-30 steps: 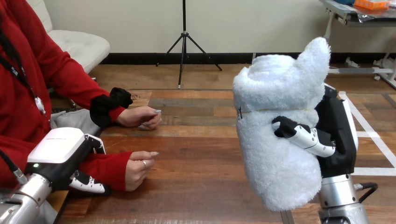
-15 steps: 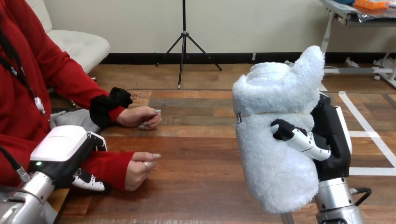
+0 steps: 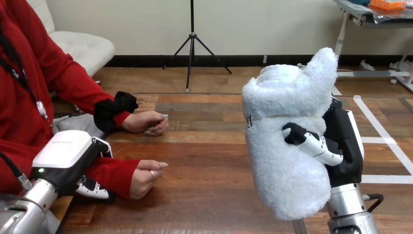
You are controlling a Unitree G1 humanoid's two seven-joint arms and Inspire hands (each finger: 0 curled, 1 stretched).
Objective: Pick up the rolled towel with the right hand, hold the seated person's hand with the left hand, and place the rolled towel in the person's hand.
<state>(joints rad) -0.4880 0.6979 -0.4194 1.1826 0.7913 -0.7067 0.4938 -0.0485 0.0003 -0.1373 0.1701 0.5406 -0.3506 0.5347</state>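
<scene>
Rolled white terry towel (image 3: 287, 146) is what the black-and-white fingers (image 3: 314, 145) of the right hand (image 3: 343, 141) are clamped on. They curl across its front about halfway up, with the palm behind it. From that grip the roll stands nearly upright in the air at the 3 o'clock side. A loose flap pokes up at its top, and its lower end hangs clear above the brown wooden table (image 3: 204, 165).

Over at 8 o'clock the left hand (image 3: 65, 156) sits on the person's red-sleeved forearm (image 3: 114, 173), just behind the wrist. Its thumb lies along the near edge of the sleeve and its fingers hook over the far edge, so it looks closed round the forearm. The person's nearer hand (image 3: 145, 176) rests on the table at 3 o'clock of that grip, loosely curled. The person's farther hand (image 3: 146, 122) lies beyond it, well apart.

To my eye the pick-up is done and the hold is on, so the delivery is the step in hand. The towel has to travel toward 9 o'clock and come down. The nearer hand will likely need to uncurl or be turned before the roll can settle in it.

Against a second ago, the towel and right hand have eased a little toward 9 o'clock and sunk slightly. The left hand has barely shifted. The nearer hand has slid a touch toward 5 o'clock.
</scene>
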